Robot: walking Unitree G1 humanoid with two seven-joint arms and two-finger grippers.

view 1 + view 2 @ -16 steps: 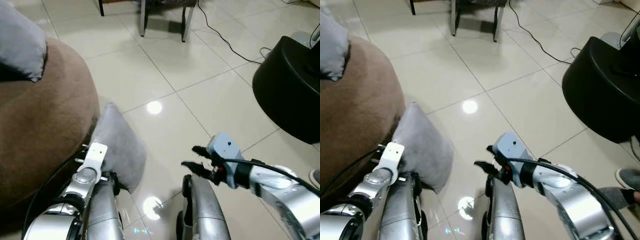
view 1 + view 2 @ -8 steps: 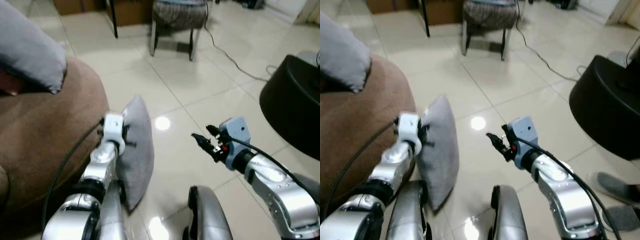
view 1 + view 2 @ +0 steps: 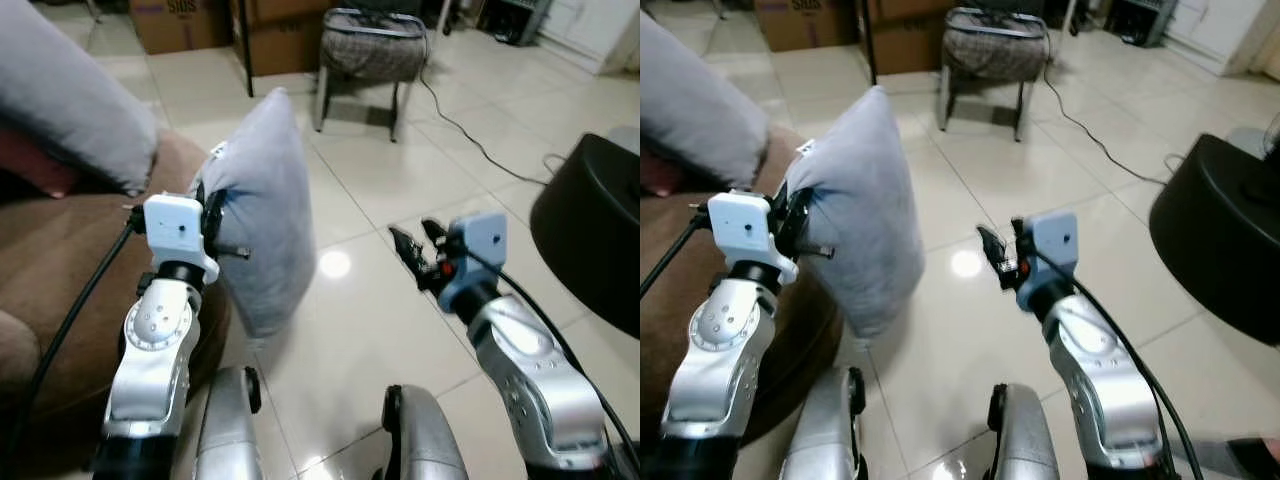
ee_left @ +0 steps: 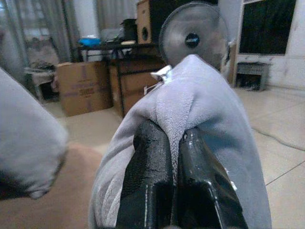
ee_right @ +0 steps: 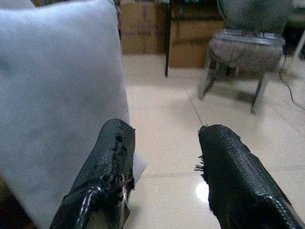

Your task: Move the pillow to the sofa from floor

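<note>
Pillow point(image 3: 262, 200) carried by the left gripper point(image 4: 172, 157), seen from the head and both wrists. We see the grey pillow held clear of the tiled floor point(image 3: 400, 180), beside the brown sofa point(image 3: 60, 260) and just off its rounded edge. The left gripper is pressed together on a fold of fabric at the pillow's side edge, near a small white tag point(image 4: 162, 74); in the left wrist view the cloth bunches between the two black fingers point(image 4: 147, 162). The body of the pillow rises above the pinch, which we read as a light, soft load with some stiffness of its own. Such fabric is unlikely to be slippery, but a thin fold could creep out of a narrow pinch if swung, so we would judge a hold on the seam or a corner, where the cover is doubled, to be the most secure. Nothing about it looks fragile.

The right gripper point(image 5: 164, 167) is spread wide, holding nothing, raised over the floor and pointed ahead, to the right of the pillow; it could steady the bulk from that side. A second grey cushion point(image 3: 70, 95) already lies on the sofa. A chair point(image 3: 372, 55), cardboard boxes point(image 3: 180, 20) and a black rounded object point(image 3: 590, 220) stand well apart.
</note>
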